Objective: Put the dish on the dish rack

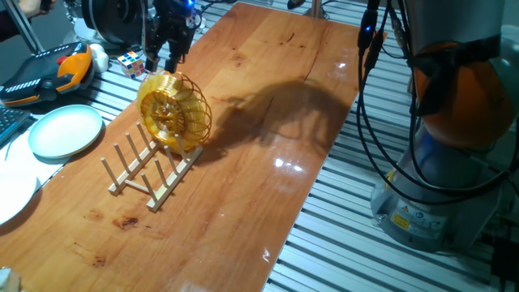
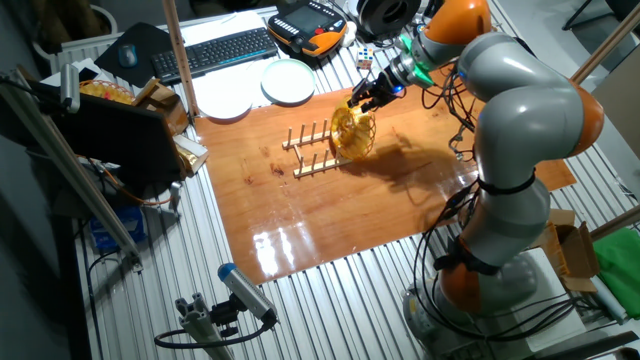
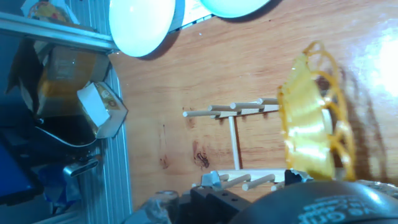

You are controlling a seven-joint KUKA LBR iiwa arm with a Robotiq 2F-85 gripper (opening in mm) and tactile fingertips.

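The amber ribbed dish [image 1: 174, 112] stands on edge between the pegs at the far end of the small wooden dish rack [image 1: 142, 174]. My gripper [image 1: 160, 63] hangs just above the dish's top rim with its fingers apart, and nothing shows between them. The other fixed view shows the dish [image 2: 352, 130] upright at the right end of the rack [image 2: 305, 150], with the gripper [image 2: 368, 95] close above it. In the hand view the dish [image 3: 308, 124] stands at the right, across the rack's rails [image 3: 233, 140].
A pale white-green plate [image 1: 66, 131] and a larger white plate [image 1: 8, 195] lie left of the rack. A Rubik's cube [image 1: 132, 62] and an orange-black pendant [image 1: 49, 73] sit behind it. The robot base [image 1: 454, 146] stands at the right.
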